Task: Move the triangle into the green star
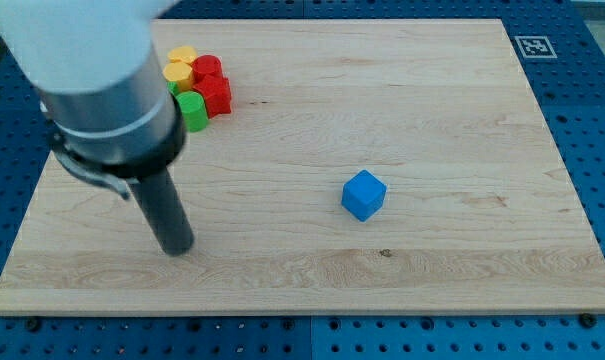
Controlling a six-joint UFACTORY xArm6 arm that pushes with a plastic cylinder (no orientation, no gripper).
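Hovering near-left on the worktop (452,90), my tip (178,247) sits well apart from the far-left cluster: yellow block (180,64), red block (214,86), green block (193,109). No claw fitted. No triangle visible; wrong-block push likely. Blue cube (363,194) centre.

so the counter (432,120) is a pale wood board with visible grain, plus a small dark knot near the view's bottom middle; it sits on a blue pegboard base (592,120) full of evenly spaced holes; there's a black-and-white marker tag (533,46) at the view's top right; lighting looks even, soft shadows only
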